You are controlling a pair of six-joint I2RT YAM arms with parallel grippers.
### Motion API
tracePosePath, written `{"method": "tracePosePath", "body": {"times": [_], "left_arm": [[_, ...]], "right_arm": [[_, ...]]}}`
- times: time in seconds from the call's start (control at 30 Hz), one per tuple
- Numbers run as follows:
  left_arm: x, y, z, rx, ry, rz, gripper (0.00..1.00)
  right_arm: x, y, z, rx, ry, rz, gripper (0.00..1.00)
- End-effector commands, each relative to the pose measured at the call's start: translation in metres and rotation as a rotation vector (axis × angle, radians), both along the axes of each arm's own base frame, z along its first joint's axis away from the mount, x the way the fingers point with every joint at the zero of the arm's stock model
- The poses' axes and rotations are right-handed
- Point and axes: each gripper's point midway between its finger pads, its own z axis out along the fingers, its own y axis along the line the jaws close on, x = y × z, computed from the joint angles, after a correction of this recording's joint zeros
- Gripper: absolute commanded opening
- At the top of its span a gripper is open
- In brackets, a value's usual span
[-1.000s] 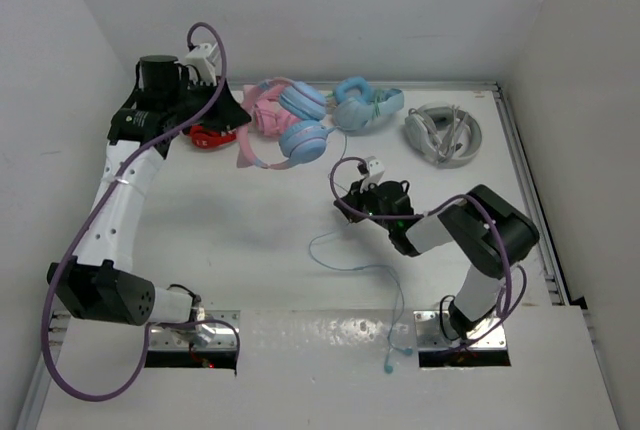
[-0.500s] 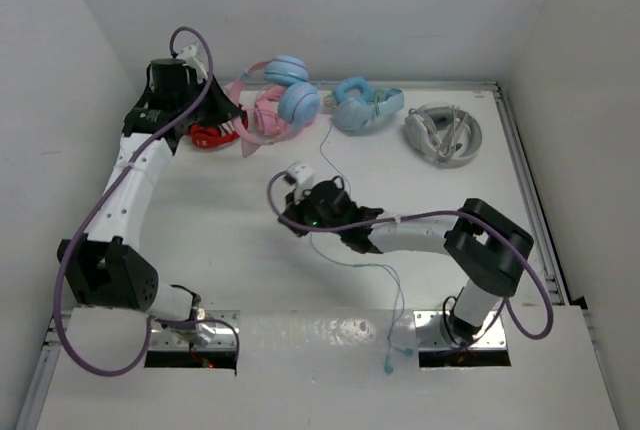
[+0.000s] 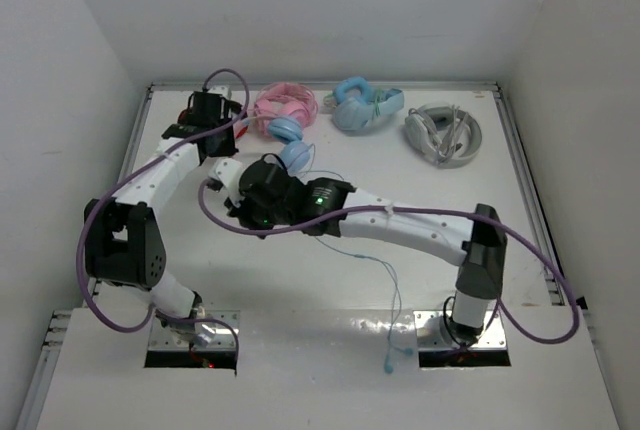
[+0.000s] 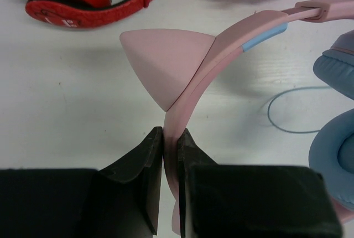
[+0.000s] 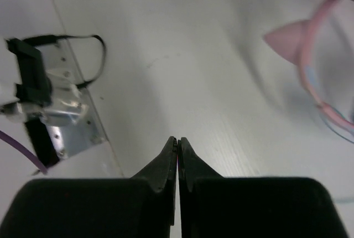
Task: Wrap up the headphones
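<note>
The headphones (image 3: 295, 155) have a pink cat-ear headband and light blue ear cups, and sit at the back left of the table. My left gripper (image 3: 235, 145) is shut on the pink headband (image 4: 191, 91), just behind one cat ear (image 4: 166, 63). Two blue cups show at the right of the left wrist view. The thin blue cable (image 3: 385, 280) trails to the table's front edge. My right gripper (image 3: 235, 205) reaches far left beside the headphones. Its jaws are shut with nothing seen between them (image 5: 177, 140). The headband (image 5: 310, 77) shows at the upper right of the right wrist view.
A red pair (image 4: 72, 0) and an all-pink pair (image 3: 285, 105) lie right behind the held headphones. An all-light-blue pair (image 3: 360, 110) and a grey pair (image 3: 443, 132) lie along the back. The left arm's base plate (image 5: 61, 110) shows in the right wrist view.
The left arm has brought the headphones from the back forward and down toward the table. The right arm has swung far left across the table, with its jaws shut.
</note>
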Motion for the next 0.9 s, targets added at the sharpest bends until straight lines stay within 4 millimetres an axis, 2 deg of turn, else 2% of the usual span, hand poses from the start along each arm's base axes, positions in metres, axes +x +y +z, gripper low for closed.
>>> {"method": "tracePosePath", "body": {"times": [0.0,0.03,0.07,0.1,0.13,0.17,0.2,0.23,0.3,0.33,0.37,0.4,0.43,0.47,0.5,0.6,0.67,0.73,0.87], "left_arm": [[0.021,-0.003,0.067,-0.002,-0.224,-0.021,0.0],[0.019,-0.004,0.073,-0.034,-0.223,-0.023,0.0],[0.018,-0.007,0.08,-0.055,-0.23,-0.034,0.0],[0.02,-0.014,0.1,-0.091,-0.265,-0.065,0.0],[0.019,-0.017,0.115,-0.105,-0.292,-0.074,0.0],[0.016,-0.018,0.125,-0.111,-0.299,-0.081,0.0],[0.016,-0.02,0.151,-0.122,-0.349,-0.093,0.0],[0.011,-0.02,0.168,-0.124,-0.385,-0.098,0.0],[0.004,-0.022,0.189,-0.134,-0.413,-0.115,0.0],[-0.003,-0.024,0.209,-0.15,-0.446,-0.131,0.0],[-0.007,-0.026,0.219,-0.16,-0.46,-0.142,0.0],[-0.01,-0.029,0.227,-0.171,-0.472,-0.153,0.0],[-0.015,-0.031,0.247,-0.185,-0.51,-0.165,0.0],[-0.019,-0.032,0.253,-0.198,-0.508,-0.171,0.0],[-0.022,-0.036,0.261,-0.213,-0.517,-0.191,0.0],[-0.032,-0.042,0.287,-0.245,-0.558,-0.22,0.0],[-0.037,-0.044,0.299,-0.263,-0.576,-0.226,0.0],[-0.041,-0.048,0.302,-0.282,-0.57,-0.242,0.0],[-0.048,-0.053,0.309,-0.315,-0.566,-0.262,0.0]], "right_arm": [[0.029,-0.061,0.017,-0.129,-0.166,-0.147,0.0],[0.034,-0.076,0.03,-0.091,-0.185,-0.188,0.0],[0.034,-0.094,-0.001,-0.139,-0.169,-0.2,0.02],[0.042,-0.095,0.002,-0.074,-0.185,-0.226,0.19],[0.056,-0.114,0.014,-0.018,-0.197,-0.27,0.28],[0.064,-0.125,-0.009,-0.002,-0.202,-0.282,0.38],[0.073,-0.136,-0.012,0.029,-0.215,-0.303,0.58],[0.095,-0.157,-0.015,0.051,-0.227,-0.364,0.65],[0.113,-0.18,-0.017,0.128,-0.262,-0.424,0.81],[0.127,-0.197,-0.018,0.167,-0.32,-0.453,0.92],[0.133,-0.205,-0.017,0.177,-0.367,-0.467,0.96],[0.138,-0.212,-0.018,0.182,-0.413,-0.477,0.99],[0.142,-0.218,-0.018,0.148,-0.497,-0.449,0.99],[0.146,-0.225,-0.024,0.132,-0.522,-0.469,0.99],[0.158,-0.232,-0.027,0.124,-0.533,-0.5,0.99],[0.174,-0.24,-0.044,0.112,-0.495,-0.514,0.99],[0.176,-0.24,-0.054,0.108,-0.488,-0.515,0.99],[0.182,-0.237,-0.062,0.124,-0.474,-0.535,0.99],[0.186,-0.217,-0.063,0.243,-0.41,-0.541,0.99]]}}
